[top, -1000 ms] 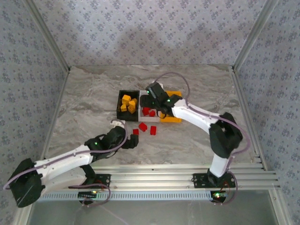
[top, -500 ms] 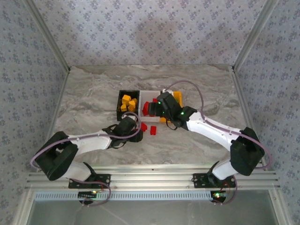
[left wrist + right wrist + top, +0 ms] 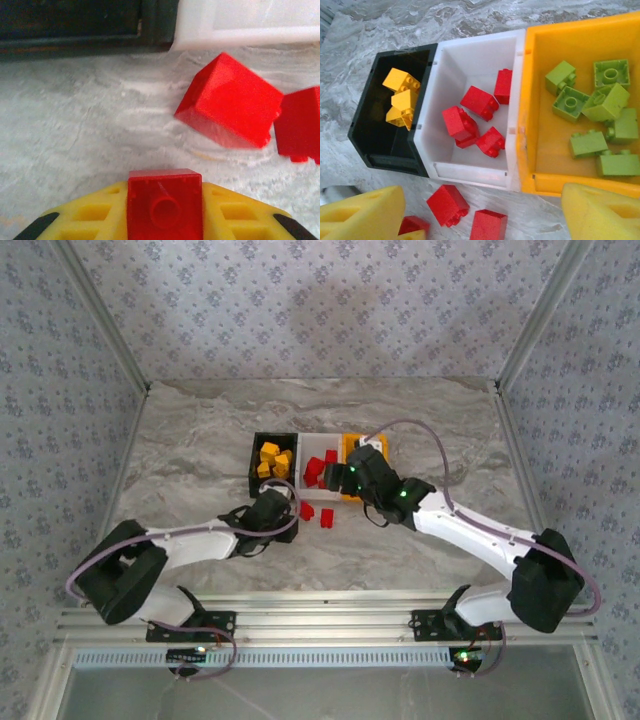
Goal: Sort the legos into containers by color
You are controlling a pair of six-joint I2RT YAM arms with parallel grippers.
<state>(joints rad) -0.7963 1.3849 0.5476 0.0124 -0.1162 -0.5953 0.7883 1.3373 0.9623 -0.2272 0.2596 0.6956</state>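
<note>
My left gripper [image 3: 164,212] is shut on a red lego [image 3: 164,202] just above the table, in front of the black container [image 3: 75,22] and white container [image 3: 250,22]. Seen from the top, it [image 3: 285,516] sits left of two loose red legos [image 3: 306,510] [image 3: 326,518]. My right gripper [image 3: 480,215] hangs open over the white and orange-yellow containers, holding nothing. The black container [image 3: 380,150] holds yellow legos [image 3: 402,100], the white container [image 3: 470,172] several red ones [image 3: 460,125], and the orange-yellow container [image 3: 525,125] several green ones [image 3: 600,100].
The three containers [image 3: 253,465] stand side by side mid-table, touching. Grey marble tabletop [image 3: 180,460] stretches to the left, right and far side. Metal frame posts and patterned walls bound the table.
The left gripper reached forward to a red lego near the containers and shut on it. The right gripper moved right and toward the near side, still over the containers, and stayed open.
</note>
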